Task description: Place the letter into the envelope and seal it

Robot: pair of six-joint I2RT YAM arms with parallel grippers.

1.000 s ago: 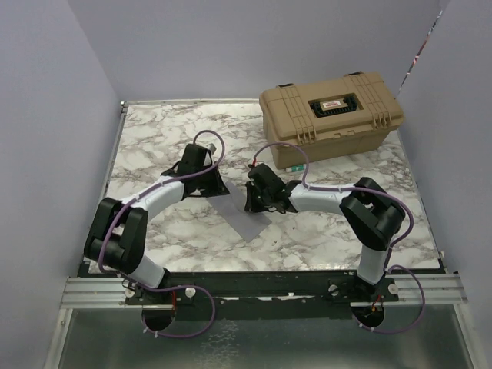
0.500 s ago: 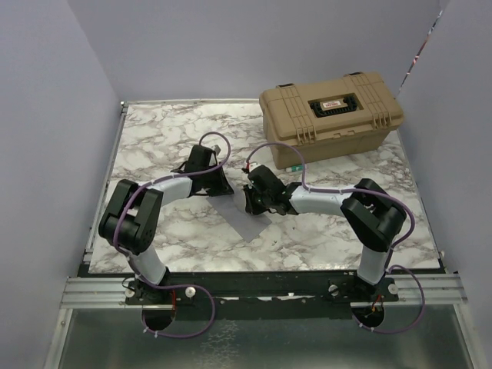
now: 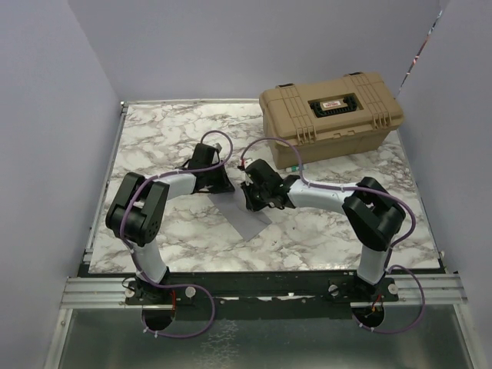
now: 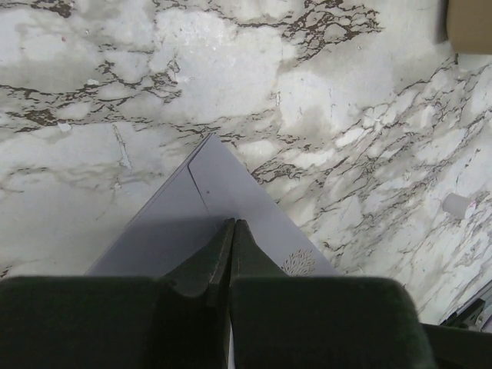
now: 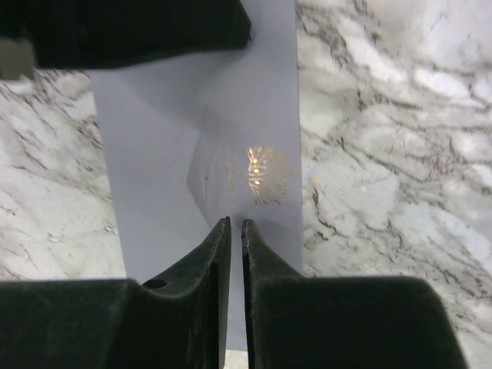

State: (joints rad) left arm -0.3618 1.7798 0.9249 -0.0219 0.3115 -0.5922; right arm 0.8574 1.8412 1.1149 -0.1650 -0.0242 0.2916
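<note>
The blue-grey envelope (image 3: pixel 250 221) lies flat on the marble table, between the two arms. Its flap is folded down and carries a gold leaf emblem (image 5: pixel 260 175). My left gripper (image 4: pixel 232 223) is shut, fingertips together, low over the envelope (image 4: pixel 219 188) near its pointed corner. My right gripper (image 5: pixel 235 221) stands over the envelope (image 5: pixel 154 169) just short of the emblem, with only a narrow gap between its fingers and nothing in that gap. In the top view the left gripper (image 3: pixel 223 187) and the right gripper (image 3: pixel 247 201) sit close together at the envelope's far end. The letter is hidden.
A tan toolbox (image 3: pixel 332 114) stands shut at the table's back right; its corner (image 4: pixel 470 23) shows in the left wrist view. The left gripper's dark body (image 5: pixel 131 31) fills the top of the right wrist view. Purple walls enclose the table.
The left arm's elbow has swung up and inward, carrying its gripper slightly right toward the envelope. The right gripper has turned a little in place.
</note>
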